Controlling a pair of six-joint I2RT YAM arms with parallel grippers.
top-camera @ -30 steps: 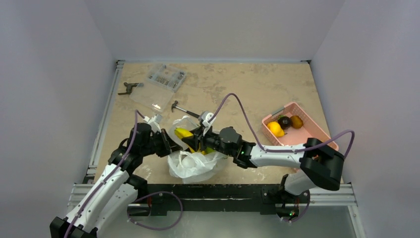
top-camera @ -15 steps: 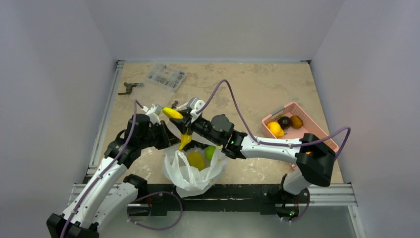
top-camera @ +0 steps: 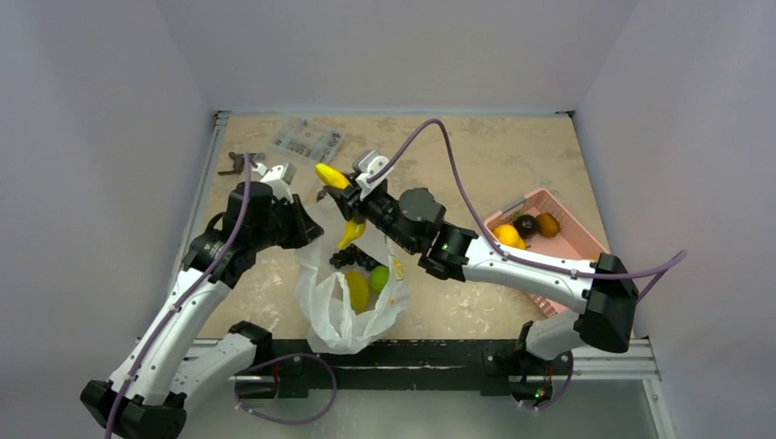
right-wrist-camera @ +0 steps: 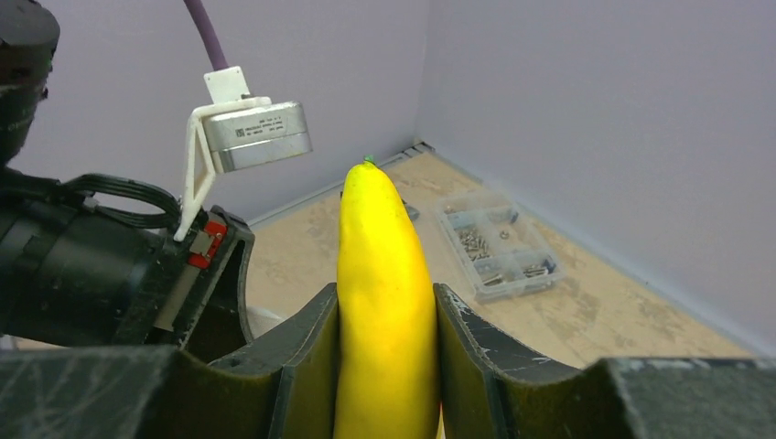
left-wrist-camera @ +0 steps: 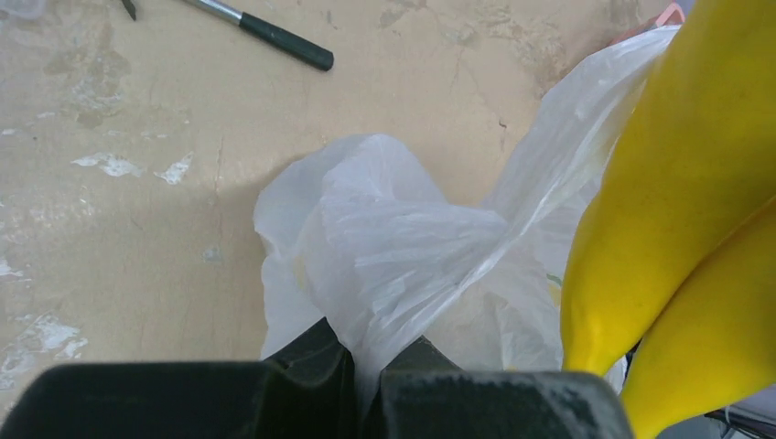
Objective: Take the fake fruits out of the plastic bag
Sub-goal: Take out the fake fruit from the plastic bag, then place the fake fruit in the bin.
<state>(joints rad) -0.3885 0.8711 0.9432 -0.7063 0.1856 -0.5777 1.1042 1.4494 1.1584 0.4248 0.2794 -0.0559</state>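
The left wrist view settles what the overhead one cannot: the left gripper [left-wrist-camera: 369, 344] is clamped on a fold of the bag [left-wrist-camera: 403, 247], and the thin film runs taut up from between its fingers. Only this view shows a dark-handled tool [left-wrist-camera: 279, 34] lying on the table [left-wrist-camera: 119, 183] beyond the bag, and that the banana [left-wrist-camera: 682, 210] is two yellow fingers side by side, hanging just beside the bag's rim.

The right wrist view gives the other grip. The right gripper [right-wrist-camera: 386, 298] is closed on the banana, both pads pressed against its sides, and its green tip points up and away. The banana is in the air, clear of the bag.

From overhead the layout is plain. The bag lies on the table between the arms, near the front edge, with its mouth pulled open toward the far side. The banana is held above the far rim, one end up and one end drooping toward the opening. In the bag lie a yellow fruit [top-camera: 359, 291], a green fruit [top-camera: 379, 277] touching it, and grapes [top-camera: 346, 259] at the mouth. None of these shows in either wrist view.

Well to the right, a pink basket [top-camera: 569, 240] holds an orange fruit [top-camera: 509, 238], a dark fruit [top-camera: 525, 223] and a brown fruit [top-camera: 548, 224]. A clear parts box [top-camera: 307, 139] sits at the far left — the right wrist view catches it too.
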